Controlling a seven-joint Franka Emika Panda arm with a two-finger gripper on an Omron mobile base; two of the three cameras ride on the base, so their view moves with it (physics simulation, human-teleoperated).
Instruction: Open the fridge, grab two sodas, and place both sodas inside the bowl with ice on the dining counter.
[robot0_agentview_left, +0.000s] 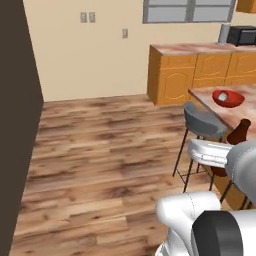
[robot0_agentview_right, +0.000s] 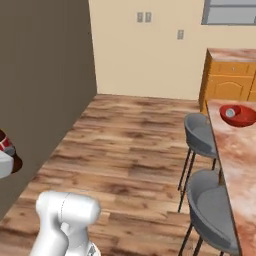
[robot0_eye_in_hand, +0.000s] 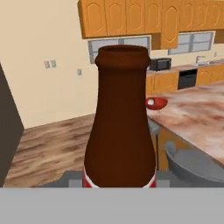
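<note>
We are clamping our gripper (robot0_eye_in_hand: 119, 186) on one brown bottle (robot0_eye_in_hand: 120, 127); one red bowl (robot0_agentview_left: 228, 98) is sitting near the dining counter's (robot0_agentview_left: 235, 117) far corner

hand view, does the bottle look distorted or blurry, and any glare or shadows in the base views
Hand view: the brown soda bottle looms huge from closeness, edges fairly sharp, soft shading down its sides, no glare. Left base view: flat even light, a small whitish object inside the red bowl, no visible shadows under the grey stools. Right base view: evenly lit, slightly soft, no harsh shadows on the wood floor.
</note>
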